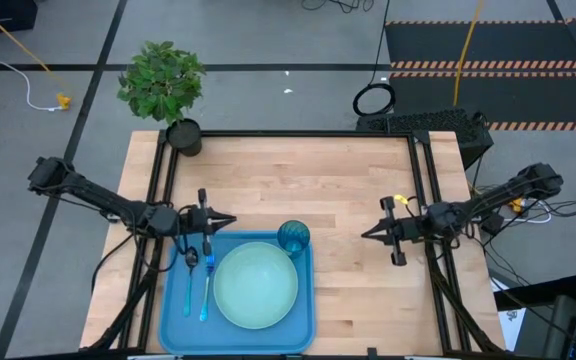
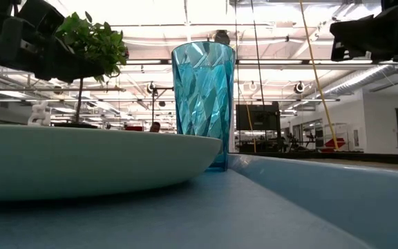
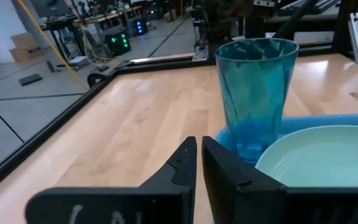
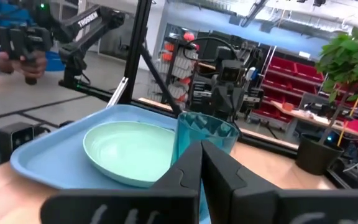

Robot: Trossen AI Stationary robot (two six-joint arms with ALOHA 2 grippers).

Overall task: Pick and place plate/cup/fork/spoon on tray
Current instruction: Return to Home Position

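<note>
On your table (image 1: 298, 180), near edge: one tray (image 1: 173, 322) carrying one plate (image 1: 256, 286), one cup (image 1: 293, 237) at its far right corner, and one fork (image 1: 207, 290) and one spoon (image 1: 189, 282) left of the plate. Your left gripper (image 1: 230, 219) sits just past the tray's far rim and your right gripper (image 1: 365, 235) over bare wood, both pinched closed and empty.

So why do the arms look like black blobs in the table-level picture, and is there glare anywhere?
Low view: ceiling lights shine from behind, so the arms overhead read as dark shapes, while the cup glows through. High view: even light; the plate shows no hard glare, and the left gripper and right gripper throw no strong shadows.
</note>
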